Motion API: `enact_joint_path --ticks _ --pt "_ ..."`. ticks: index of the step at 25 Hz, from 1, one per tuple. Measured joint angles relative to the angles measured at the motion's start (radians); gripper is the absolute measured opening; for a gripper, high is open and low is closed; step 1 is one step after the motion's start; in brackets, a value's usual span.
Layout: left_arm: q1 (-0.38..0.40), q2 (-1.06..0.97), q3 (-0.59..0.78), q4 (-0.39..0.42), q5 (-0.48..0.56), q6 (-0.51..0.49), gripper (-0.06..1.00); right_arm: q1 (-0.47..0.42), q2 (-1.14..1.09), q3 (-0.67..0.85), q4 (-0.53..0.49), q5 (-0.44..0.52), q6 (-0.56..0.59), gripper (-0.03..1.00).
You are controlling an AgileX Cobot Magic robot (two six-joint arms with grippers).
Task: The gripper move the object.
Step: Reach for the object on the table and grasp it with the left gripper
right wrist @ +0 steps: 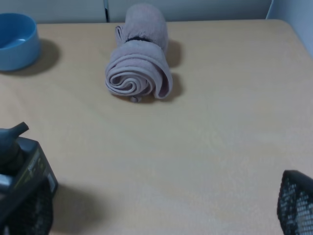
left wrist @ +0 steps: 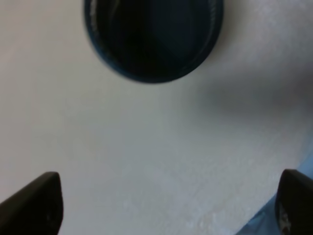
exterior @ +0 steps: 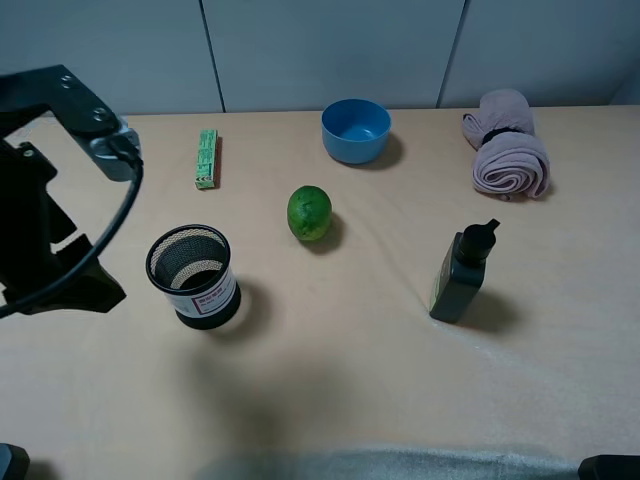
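The black wire-mesh pen cup (exterior: 195, 277) with its white, red-edged label stands upright on the tan table (exterior: 330, 380), left of centre. My left arm (exterior: 45, 240), black with a grey module and a cable, hangs just left of the cup and does not touch it. In the left wrist view a blurred dark round rim (left wrist: 153, 36), apparently the cup, lies ahead of my left gripper (left wrist: 166, 205), whose fingers are wide apart and empty. My right gripper (right wrist: 161, 210) is open and empty, raised over the near right of the table.
A green lime (exterior: 309, 213) lies mid-table. A blue bowl (exterior: 356, 130) and a green box (exterior: 206, 158) sit at the back. A rolled pink towel (exterior: 508, 155) is at the back right. A dark pump bottle (exterior: 461, 272) stands right of centre.
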Motion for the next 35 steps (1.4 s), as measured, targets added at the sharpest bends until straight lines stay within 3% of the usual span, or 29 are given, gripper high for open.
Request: enact_joint_path --ticks 16,35 --pt "-0.193 0.378 -0.168 -0.002 -0.1 -0.001 0.85 0.0 0.0 0.0 0.0 0.0 0.0 0.69" --pt "-0.212 0.659 -0.208 -0.001 -0.17 0.0 0.85 0.0 0.0 0.0 0.0 0.0 0.0 0.69"
